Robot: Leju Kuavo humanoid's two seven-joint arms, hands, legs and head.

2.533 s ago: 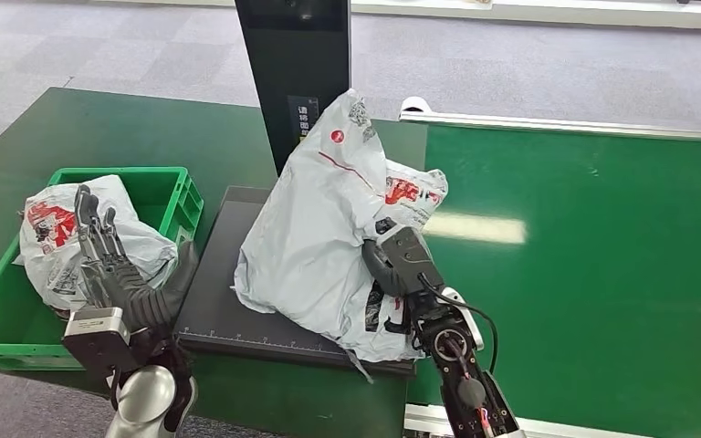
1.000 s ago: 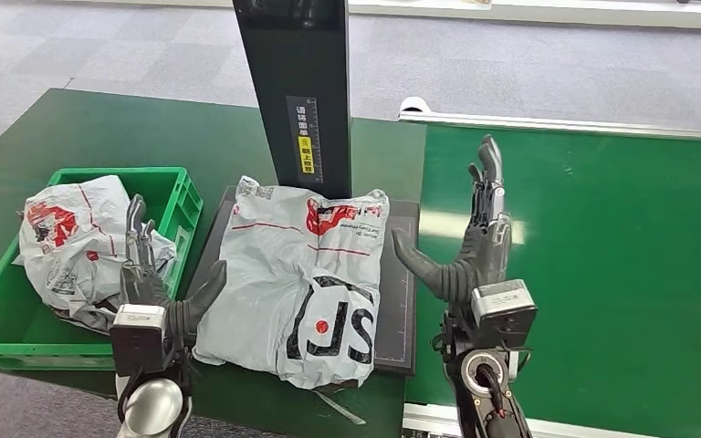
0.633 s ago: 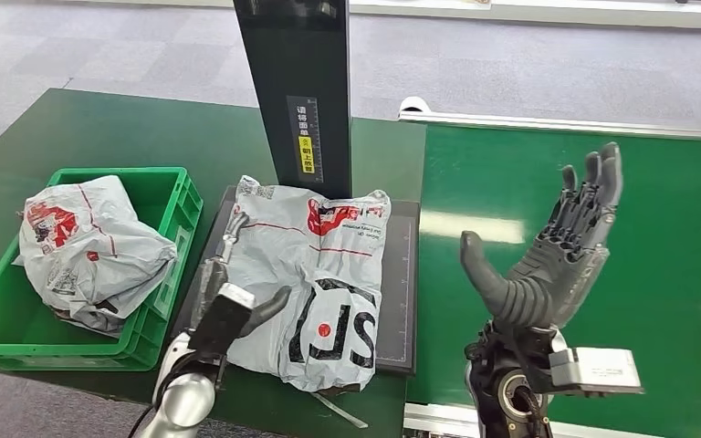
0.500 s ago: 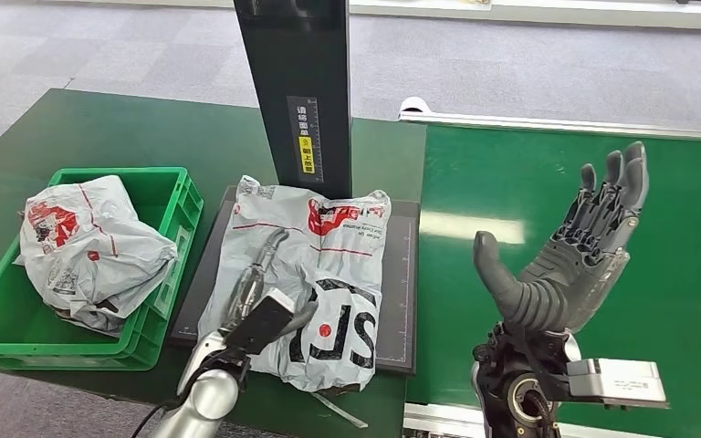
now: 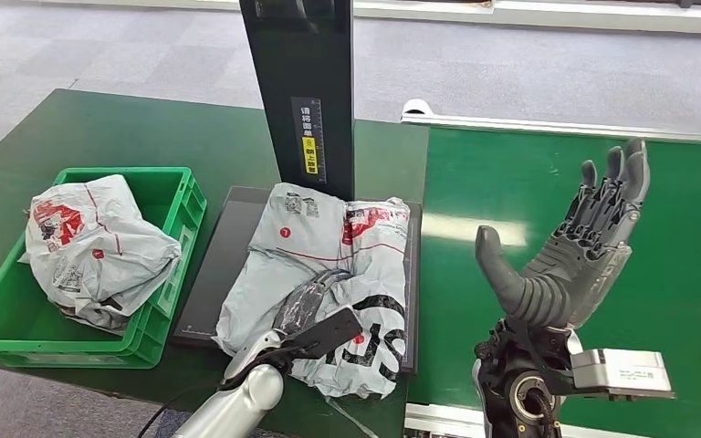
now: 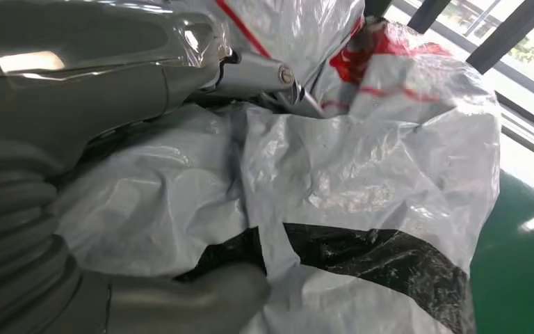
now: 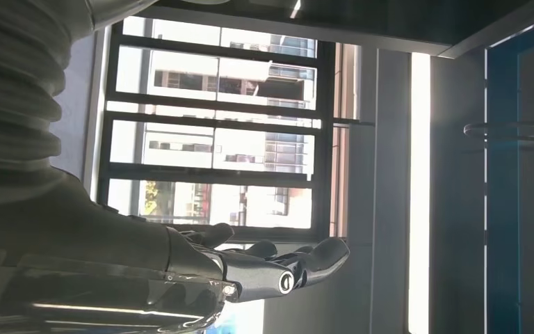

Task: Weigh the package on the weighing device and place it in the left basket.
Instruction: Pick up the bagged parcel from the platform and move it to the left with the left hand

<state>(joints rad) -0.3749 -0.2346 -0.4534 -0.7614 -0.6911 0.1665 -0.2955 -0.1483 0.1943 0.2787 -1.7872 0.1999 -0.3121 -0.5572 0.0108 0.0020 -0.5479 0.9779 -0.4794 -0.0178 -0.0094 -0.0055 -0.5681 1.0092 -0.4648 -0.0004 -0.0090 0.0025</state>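
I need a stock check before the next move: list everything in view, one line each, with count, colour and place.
Package: one, grey-white plastic with red and black print, lying on the scale, crumpled under the left hand.
Scale: one, black flat plate, in the middle of the table, right of the basket.
Post: one, black with a yellow label, standing behind the scale.
Basket: one, green, at the table's left.
Bag: one, grey-white with red print, inside the basket.
Table: one, green, under everything.
Left hand: one, grey, gripping the package.
Right hand: one, grey, raised over the table, fingers apart, holding nothing.
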